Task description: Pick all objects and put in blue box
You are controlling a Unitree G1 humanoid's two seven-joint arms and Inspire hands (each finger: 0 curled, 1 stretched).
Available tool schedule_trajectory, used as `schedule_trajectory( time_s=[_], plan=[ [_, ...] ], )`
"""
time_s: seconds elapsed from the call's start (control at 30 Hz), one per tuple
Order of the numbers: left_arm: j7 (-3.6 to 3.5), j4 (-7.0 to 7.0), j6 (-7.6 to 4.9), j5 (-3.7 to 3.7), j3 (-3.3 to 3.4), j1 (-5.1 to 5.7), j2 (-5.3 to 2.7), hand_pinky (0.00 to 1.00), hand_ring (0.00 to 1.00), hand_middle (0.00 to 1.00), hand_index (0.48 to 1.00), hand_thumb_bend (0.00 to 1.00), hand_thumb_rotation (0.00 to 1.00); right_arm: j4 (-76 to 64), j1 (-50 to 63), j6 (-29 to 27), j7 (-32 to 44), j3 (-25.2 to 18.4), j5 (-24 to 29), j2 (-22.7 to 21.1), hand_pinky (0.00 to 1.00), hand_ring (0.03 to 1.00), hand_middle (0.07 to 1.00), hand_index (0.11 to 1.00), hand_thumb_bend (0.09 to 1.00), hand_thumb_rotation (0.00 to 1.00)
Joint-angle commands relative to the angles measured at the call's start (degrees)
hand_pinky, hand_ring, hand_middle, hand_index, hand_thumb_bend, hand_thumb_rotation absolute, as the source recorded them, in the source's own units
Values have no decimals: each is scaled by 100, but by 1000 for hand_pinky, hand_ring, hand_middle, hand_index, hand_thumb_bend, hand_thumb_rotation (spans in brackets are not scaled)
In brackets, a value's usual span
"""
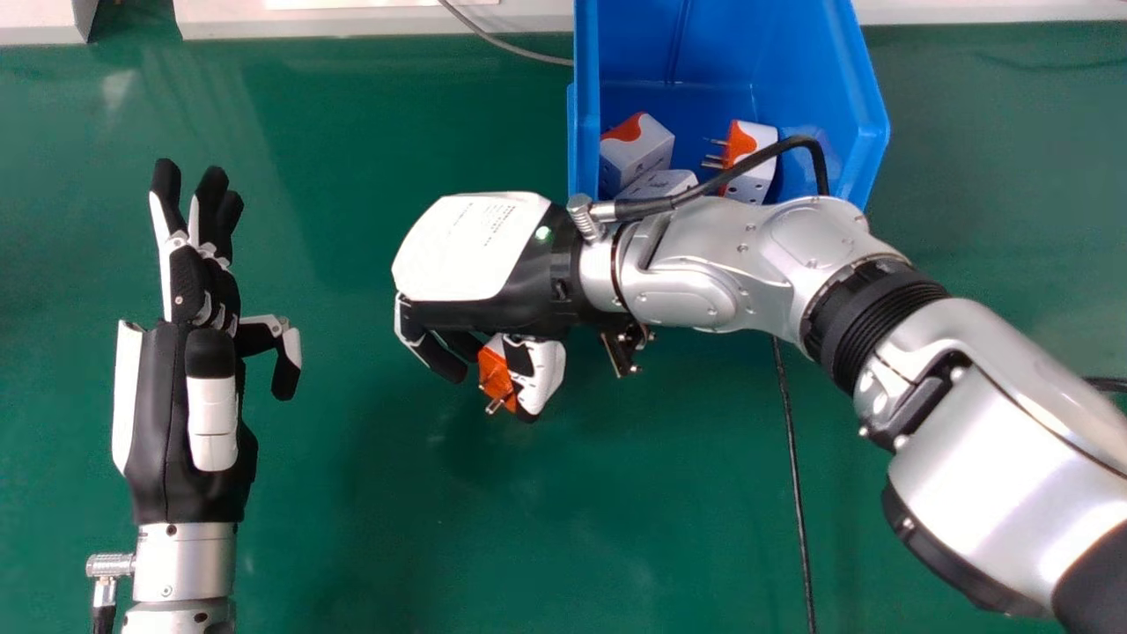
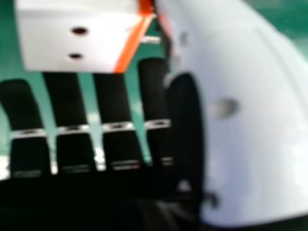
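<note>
My right hand [image 1: 475, 251] is over the middle of the table, left of the blue box [image 1: 880, 132], with a white and orange plug adapter [image 1: 497, 374] held between its curled fingers and thumb, prongs pointing down the view. In the right hand view the adapter [image 2: 72, 43] lies against the fingertips of that hand [image 2: 113, 101], beside the thumb. Inside the box are several adapters, among them one [image 1: 647, 145] at the left wall and another [image 1: 753, 180] farther right. On the left, my left hand [image 1: 194, 414] rests with its fingers straight.
The silver right forearm [image 1: 704, 273] crosses just in front of the box's near edge, with a black cable [image 1: 731, 180] looping over it. Another black cable [image 1: 795, 475] runs down the green table [image 1: 396, 528]. A grey cable [image 1: 519, 50] lies behind, left of the box.
</note>
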Motion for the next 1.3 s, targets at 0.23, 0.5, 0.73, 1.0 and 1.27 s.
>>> schedule_trajectory(
  time_s=[0.23, 0.5, 0.73, 1.0, 1.27],
  plan=[
    [-177, 176, -6, -51, -49, -238, -60, 0, 1000, 1000, 920, 1000, 983, -469, -415, -252, 142, -378, 246, -506, 357, 412, 473, 481, 532, 0],
    [-610, 208, 147, -365, 55, -321, -136, 0, 1000, 1000, 917, 1000, 976, -877, -521, -525, 227, -880, 659, -927, 342, 401, 469, 481, 532, 0],
    [-790, 276, 143, -460, 128, -391, -192, 0, 1000, 1000, 915, 1000, 967, -1150, -602, -530, 348, -1108, 738, -1221, 307, 365, 451, 481, 532, 0],
    [-757, 234, 65, -438, 141, -342, -298, 0, 1000, 1000, 915, 1000, 962, -2138, 903, -1189, 1801, -2284, 3325, -1782, 292, 355, 459, 490, 528, 0],
    [-652, 359, 31, -389, 209, -354, -310, 0, 1000, 1000, 926, 1000, 963, -3788, 3624, -1910, 1070, -3598, 5042, -1717, 438, 530, 600, 620, 679, 213]
  ],
)
